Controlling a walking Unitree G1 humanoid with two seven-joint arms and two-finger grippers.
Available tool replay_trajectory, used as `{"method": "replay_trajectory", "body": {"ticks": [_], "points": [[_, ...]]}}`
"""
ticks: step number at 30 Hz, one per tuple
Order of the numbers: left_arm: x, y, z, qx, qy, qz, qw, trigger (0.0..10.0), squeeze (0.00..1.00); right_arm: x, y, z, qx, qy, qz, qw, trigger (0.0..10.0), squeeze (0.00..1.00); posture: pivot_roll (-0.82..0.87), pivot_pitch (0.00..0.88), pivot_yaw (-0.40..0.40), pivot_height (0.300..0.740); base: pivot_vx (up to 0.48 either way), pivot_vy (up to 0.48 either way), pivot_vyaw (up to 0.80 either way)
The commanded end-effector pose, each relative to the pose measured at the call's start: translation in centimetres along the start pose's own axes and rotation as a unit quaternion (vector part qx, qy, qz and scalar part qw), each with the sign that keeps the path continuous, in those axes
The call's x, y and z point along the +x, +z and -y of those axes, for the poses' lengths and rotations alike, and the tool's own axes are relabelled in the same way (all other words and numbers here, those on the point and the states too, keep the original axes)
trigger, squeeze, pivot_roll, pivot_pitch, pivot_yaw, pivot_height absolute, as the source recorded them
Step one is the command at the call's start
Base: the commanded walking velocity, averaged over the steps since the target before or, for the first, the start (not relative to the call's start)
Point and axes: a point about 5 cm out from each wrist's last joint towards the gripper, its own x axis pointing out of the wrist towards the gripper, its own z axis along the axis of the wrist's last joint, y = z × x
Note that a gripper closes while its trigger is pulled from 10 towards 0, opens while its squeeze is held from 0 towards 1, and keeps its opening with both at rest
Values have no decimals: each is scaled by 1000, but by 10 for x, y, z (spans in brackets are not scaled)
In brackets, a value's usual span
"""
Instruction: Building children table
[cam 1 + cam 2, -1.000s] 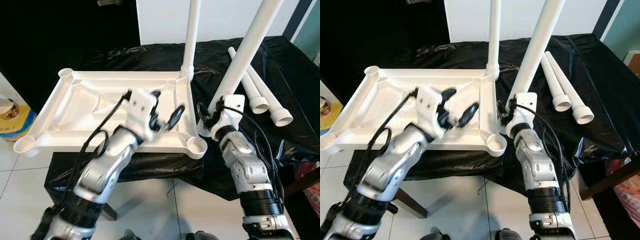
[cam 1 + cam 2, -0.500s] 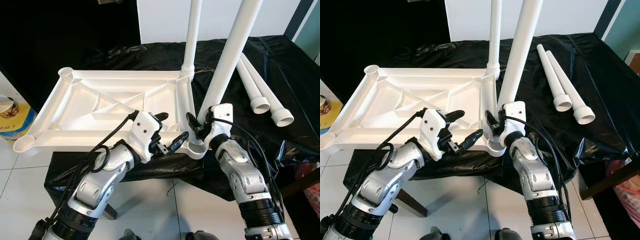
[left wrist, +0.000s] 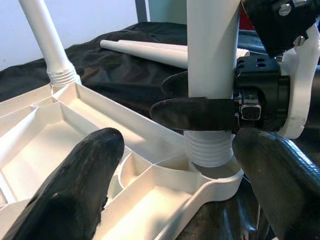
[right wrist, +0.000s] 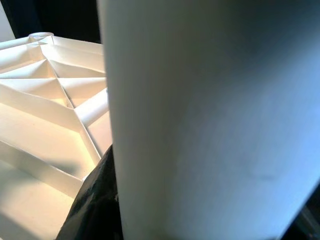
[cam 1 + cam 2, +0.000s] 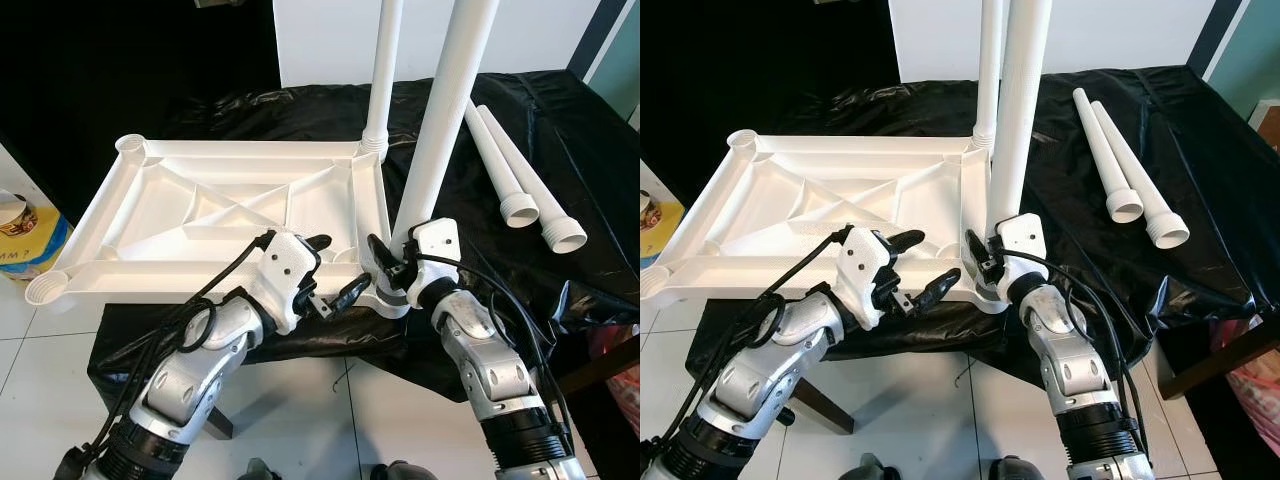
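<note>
White ribbed tabletop [image 5: 215, 215] lying upside down on a bench [image 5: 560, 160] draped in black cloth, near edge overhanging toward the robot. One white leg [image 5: 383, 70] already standing upright in the far right corner socket. Second white leg [image 5: 445, 110] standing nearly upright with its threaded foot held just over the near right corner socket [image 3: 212, 172], clamped low on the shaft by the right pincer [image 5: 385, 265], black fingers [image 3: 192, 112] wrapped around it just above the threads. Left pincer [image 5: 335, 270] spread wide, hovering at the near edge of the tabletop just beside that same corner, one finger over the ribbed inside and the other out past the rim toward the leg foot, touching neither as far as can be told. Two spare legs [image 5: 525, 175] lying side by side on the black cloth at the right, flared open ends pointing toward the robot, well apart from the tabletop. Round tin [image 5: 25, 235] with a yellow and blue label sitting on the tiled floor [image 5: 30, 370] at the left, beyond the tabletop's near left corner. From the right wrist, white shaft close and blurred, ribbed underside [image 4: 40, 90] stretching away behind it.
</note>
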Motion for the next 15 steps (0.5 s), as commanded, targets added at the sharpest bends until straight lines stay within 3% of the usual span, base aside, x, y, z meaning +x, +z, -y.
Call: {"method": "replay_trajectory", "body": {"ticks": [1, 15], "points": [[-2, 0, 8, -2, -47, -5, 999, 10000, 0, -2, -5, -4, 0, 12, -6, 1000, 10000, 0, -24, 94, -9, 740, 0, 0, 0], [-8, -5, 16, -17, -96, -29, 995, 10000, 0, -14, -17, -9, 15, 49, 5, 999, 10000, 0, -15, 85, -11, 740, 0, 0, 0]]}}
